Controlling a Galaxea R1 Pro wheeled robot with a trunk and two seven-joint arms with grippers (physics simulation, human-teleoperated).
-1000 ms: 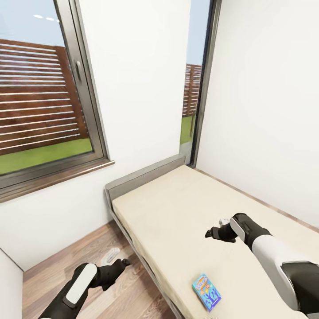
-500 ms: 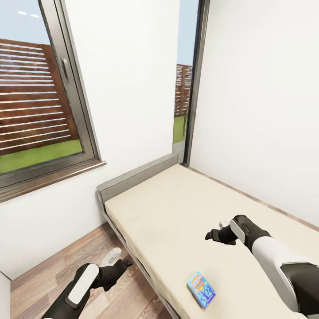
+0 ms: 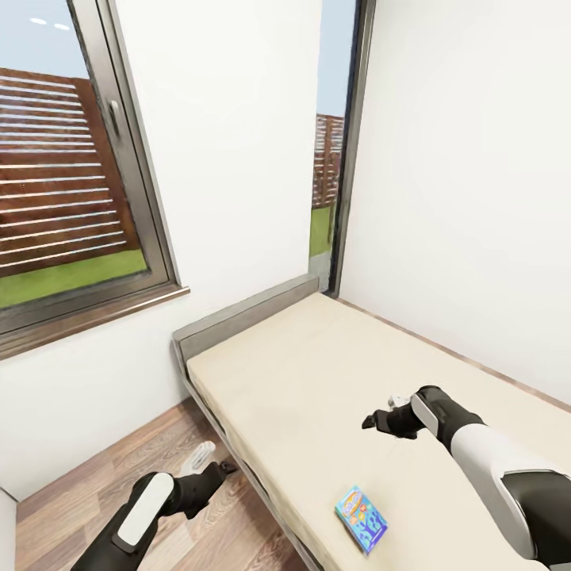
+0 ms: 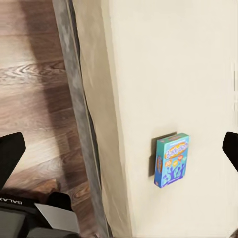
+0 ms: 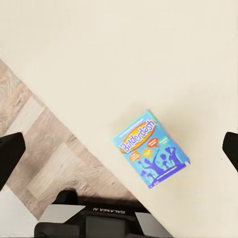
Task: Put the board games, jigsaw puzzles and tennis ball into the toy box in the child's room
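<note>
A small blue patterned board game (image 3: 361, 519) lies flat on the beige mattress of the bed (image 3: 317, 373), near its floor-side edge and close to me. My right gripper (image 3: 373, 420) hovers open over the mattress, a little beyond the box, holding nothing. My left gripper (image 3: 225, 467) hangs open over the wood floor beside the bed frame. The same box, printed "Balderdash" (image 5: 150, 154), shows in the right wrist view between the wide-apart fingertips (image 5: 10, 153). The left wrist view also has the box (image 4: 171, 159), below the gripper (image 4: 119, 151).
The bed's grey frame (image 3: 242, 321) stands against a white wall with a large window (image 3: 71, 182) at left and a narrow one (image 3: 329, 182) at the corner. Another white wall runs along the bed's far side. Wood-plank floor (image 3: 95, 484) lies left of the bed.
The camera has turned a little, so the bed and windows sit further left in the picture. The right gripper has edged slightly along the mattress; the box has not moved.
</note>
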